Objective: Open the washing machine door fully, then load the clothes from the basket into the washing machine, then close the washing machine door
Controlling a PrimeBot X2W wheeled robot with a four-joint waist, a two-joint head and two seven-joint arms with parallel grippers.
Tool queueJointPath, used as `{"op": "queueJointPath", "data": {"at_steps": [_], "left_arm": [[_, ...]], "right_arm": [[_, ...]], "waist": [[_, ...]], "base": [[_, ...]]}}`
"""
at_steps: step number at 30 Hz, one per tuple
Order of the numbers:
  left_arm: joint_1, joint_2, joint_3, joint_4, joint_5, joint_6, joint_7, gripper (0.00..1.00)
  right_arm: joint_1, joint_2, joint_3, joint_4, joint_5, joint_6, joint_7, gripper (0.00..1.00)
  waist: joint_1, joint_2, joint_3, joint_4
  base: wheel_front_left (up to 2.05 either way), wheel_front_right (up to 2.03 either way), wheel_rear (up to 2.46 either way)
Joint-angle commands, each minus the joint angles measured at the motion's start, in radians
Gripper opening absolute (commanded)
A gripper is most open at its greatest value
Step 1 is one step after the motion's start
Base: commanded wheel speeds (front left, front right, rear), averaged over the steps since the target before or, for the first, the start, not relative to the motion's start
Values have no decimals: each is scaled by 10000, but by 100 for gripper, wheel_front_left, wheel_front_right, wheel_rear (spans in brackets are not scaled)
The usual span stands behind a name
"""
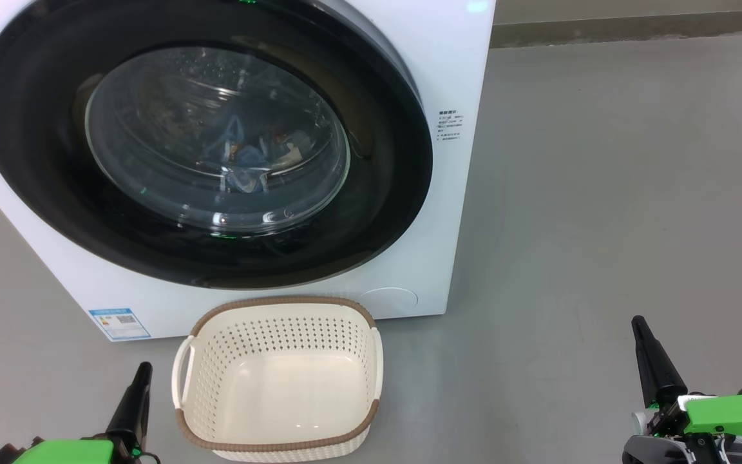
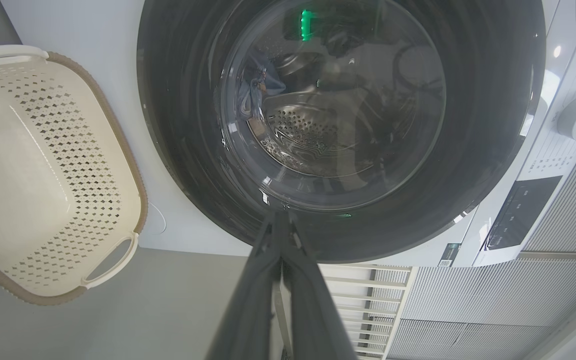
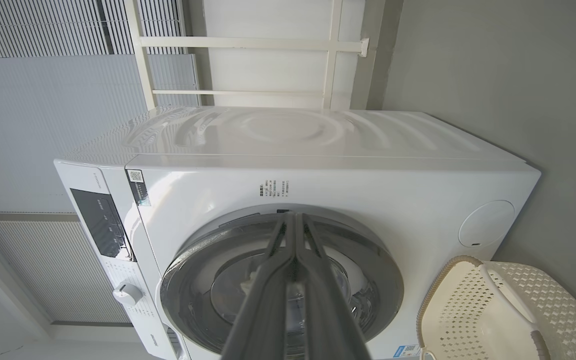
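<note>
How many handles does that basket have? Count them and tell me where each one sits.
2. In the head view, one handle is on the left end of the basket, and the second handle is on its right end. Both are white loops at the rim. None looks hidden.

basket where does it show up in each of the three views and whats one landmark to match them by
Head view: the basket sits bottom centre, on the floor before the washing machine.
Left wrist view: basket at the left edge, partly cut off.
Right wrist view: basket in the lower right corner, partly cut off.
Shared landmark: the round washing machine door, beside it in all three.
</note>
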Motion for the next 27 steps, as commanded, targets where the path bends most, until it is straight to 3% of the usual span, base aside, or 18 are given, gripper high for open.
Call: {"op": "queueJointPath", "data": {"at_steps": [1,27], "left_arm": [[-417,121,349,-193,-37,-29,52,0],[-418,116,358,-193,-30,-29,59,0]], "right_arm": [[-83,-19,224,-305,-25,16,68,0],[-84,-10,211,-304,-36,16,79,0]], "waist": [[0,0,0,0],[0,0,0,0]], "base": [[0,0,0],[0,0,0]]}}
